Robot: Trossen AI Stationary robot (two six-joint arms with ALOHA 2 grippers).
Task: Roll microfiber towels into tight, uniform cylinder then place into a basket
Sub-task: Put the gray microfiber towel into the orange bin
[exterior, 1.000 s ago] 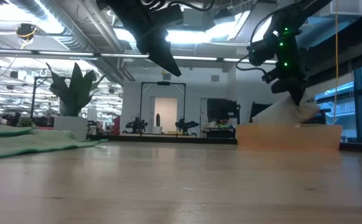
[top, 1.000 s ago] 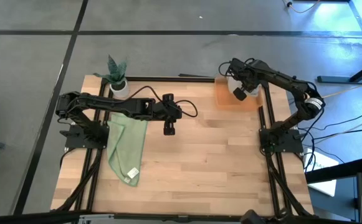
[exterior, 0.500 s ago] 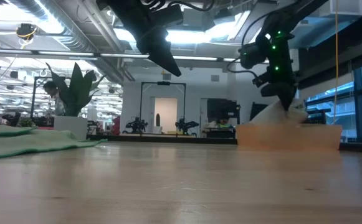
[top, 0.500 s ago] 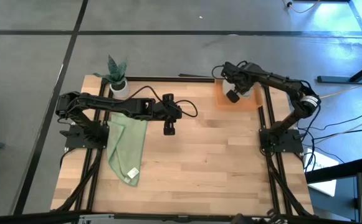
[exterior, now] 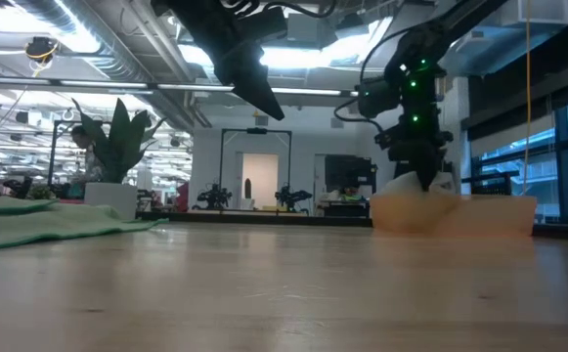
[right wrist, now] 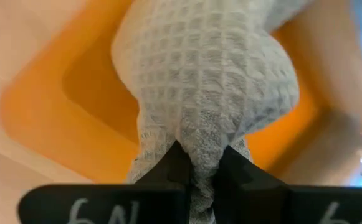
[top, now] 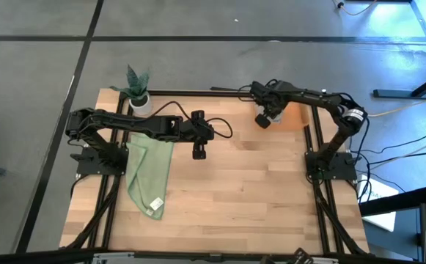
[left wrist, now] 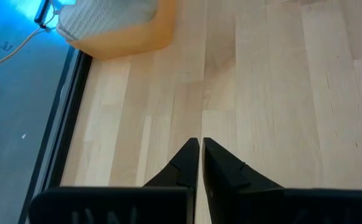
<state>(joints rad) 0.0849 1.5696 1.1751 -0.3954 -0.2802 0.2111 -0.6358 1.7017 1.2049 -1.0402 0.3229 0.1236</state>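
I see right gripper (right wrist: 196, 163) jaws pinching grey waffle-weave towel (right wrist: 212, 81) over glossy orange basket (right wrist: 56, 106) | left gripper (left wrist: 200, 152) jaws clenched, empty — above pale wood desk (top: 234, 191) | soft green towel (top: 148, 172) draped flat at desk's left

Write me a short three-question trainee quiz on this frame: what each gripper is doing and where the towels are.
1. True or false: the right gripper is shut on the grey towel over the orange basket.
2. Where does the green towel lie? A) in the basket B) flat on the table's left side C) in the left gripper
3. Fill in: the left gripper hangs over bare table, fingers ____, holding nothing.

Key: 1 true; 2 B; 3 shut.
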